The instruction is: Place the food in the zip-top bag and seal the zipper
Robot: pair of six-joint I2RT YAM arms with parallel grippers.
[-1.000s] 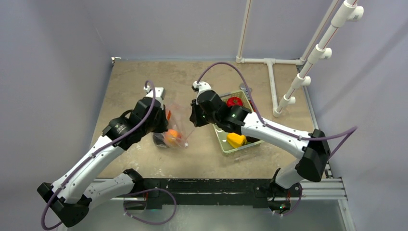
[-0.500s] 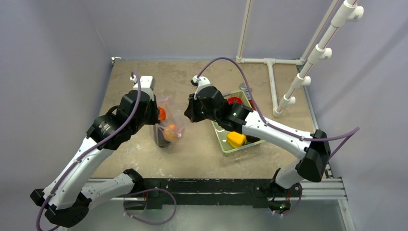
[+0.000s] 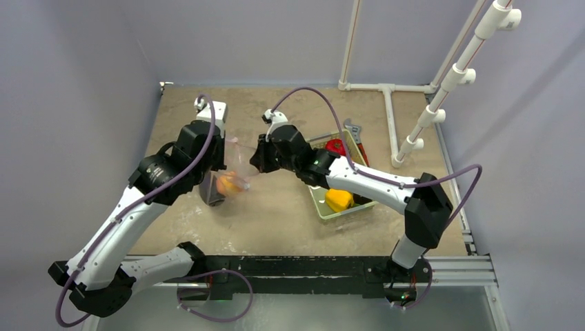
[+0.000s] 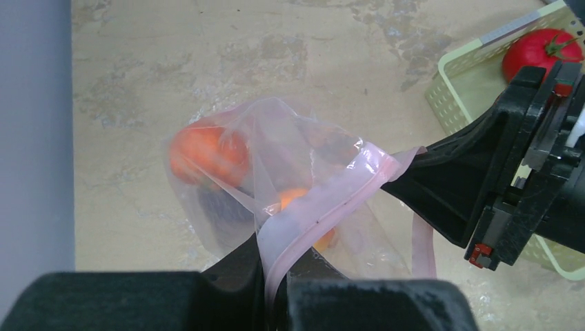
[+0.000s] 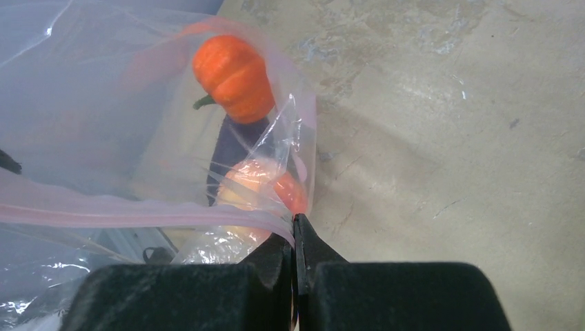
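Tan table (image 3: 276, 221); left of the basket (image 4: 457, 84), left gripper (image 4: 276, 276) and right gripper (image 5: 295, 238) each clamp tight on the zipper (image 4: 324, 207) of the bag (image 4: 276, 138). Sealing looks underway; next, press along it.

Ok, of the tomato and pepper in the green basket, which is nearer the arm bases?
The yellow pepper: it lies at the near end of the basket; the red tomato sits at the far end.

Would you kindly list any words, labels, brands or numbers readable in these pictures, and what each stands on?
No text can be read in any view.
The zip-top bag, its zipper, the basket, the left gripper and the right gripper show no legible print.
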